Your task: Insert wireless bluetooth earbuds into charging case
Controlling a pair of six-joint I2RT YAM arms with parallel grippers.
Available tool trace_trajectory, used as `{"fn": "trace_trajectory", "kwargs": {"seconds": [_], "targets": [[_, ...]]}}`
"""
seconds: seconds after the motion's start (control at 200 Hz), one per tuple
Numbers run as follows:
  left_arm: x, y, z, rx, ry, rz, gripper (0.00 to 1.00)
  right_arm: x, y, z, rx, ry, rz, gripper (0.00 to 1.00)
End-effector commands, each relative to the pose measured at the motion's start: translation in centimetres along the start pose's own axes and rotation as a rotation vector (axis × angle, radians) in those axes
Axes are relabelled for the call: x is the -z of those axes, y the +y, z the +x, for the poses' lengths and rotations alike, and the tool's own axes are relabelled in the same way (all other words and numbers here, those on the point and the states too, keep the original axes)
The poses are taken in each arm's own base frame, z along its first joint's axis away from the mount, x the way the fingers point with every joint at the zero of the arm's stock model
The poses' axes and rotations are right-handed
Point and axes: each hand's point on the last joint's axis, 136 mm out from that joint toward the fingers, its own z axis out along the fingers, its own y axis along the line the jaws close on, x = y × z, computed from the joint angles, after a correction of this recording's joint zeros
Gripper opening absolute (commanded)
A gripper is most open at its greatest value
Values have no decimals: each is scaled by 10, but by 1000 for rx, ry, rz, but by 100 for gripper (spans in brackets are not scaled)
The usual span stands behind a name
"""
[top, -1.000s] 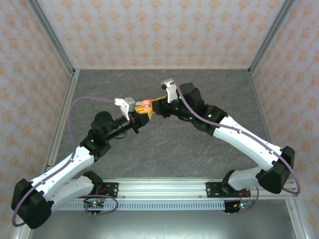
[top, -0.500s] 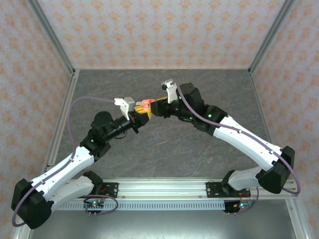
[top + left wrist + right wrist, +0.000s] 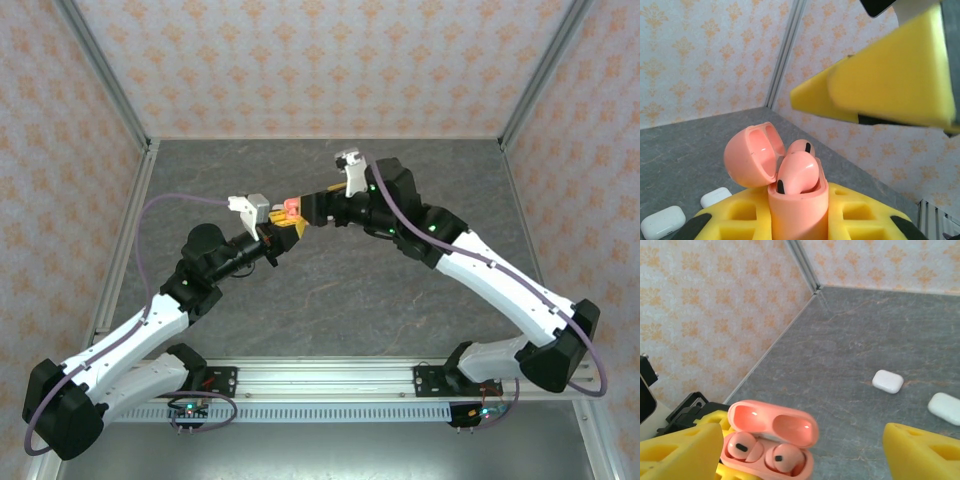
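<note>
Item: salmon-pink charging case (image 3: pixel 797 210), its lid (image 3: pixel 752 155) hinged open. It was held upright above the table (image 3: pixel 850 340) in the clenched left gripper (image 3: pixel 283 228), whose yellow pads pressed against the case's sides. The case sat at lower centre of the left wrist view and mid-frame in the top view, where the two arms met. Contents: two salmon-pink earbuds (image 3: pixel 742 447), side by side in their wells. The nearer one in the left wrist view seemed to stand slightly proud. Right gripper (image 3: pixel 803 437): released, with its fingers spread wide to either side of the case and gripping nothing. Step in hand, by judgement: the pink pair was in or nearly in, and the seating needed checking. The next move probably called for a light downward press on the proud earbud, then folding the lid shut while the left grip stayed steady. Also present: two white cases (image 3: pixel 888 381), apparently closed, lying on the table at right of the right wrist view. Obscured: the case's lower body lay between the left pads. The right fingers were cut off by the frame edges. In the top view the earbuds were too small to tell apart.
</note>
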Motion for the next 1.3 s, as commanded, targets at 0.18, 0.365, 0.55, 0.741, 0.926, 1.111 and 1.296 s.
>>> {"fn": "trace_trajectory", "kwargs": {"seconds": [0.18, 0.365, 0.55, 0.741, 0.926, 1.111, 1.296], "targets": [[3, -20, -25, -30, -83, 76, 0, 28, -1, -15, -67, -64, -125, 99], [2, -30, -29, -30, -85, 132, 0, 25, 19, 0, -41, 4, -265, 99], [0, -37, -30, -28, -86, 167, 0, 15, 28, 5, -43, 54, -334, 98], [-2, -43, -28, -28, -71, 192, 0, 10, 39, 4, -46, 70, -407, 96], [-4, -45, -26, -39, -51, 194, 0, 14, 50, -2, -48, 60, -471, 91], [-6, -38, -20, -39, -37, 152, 0, 26, 56, -3, -23, 49, -491, 78], [-6, -32, -17, -39, -33, 121, 0, 41, 59, 0, 18, 48, -485, 71]]}}
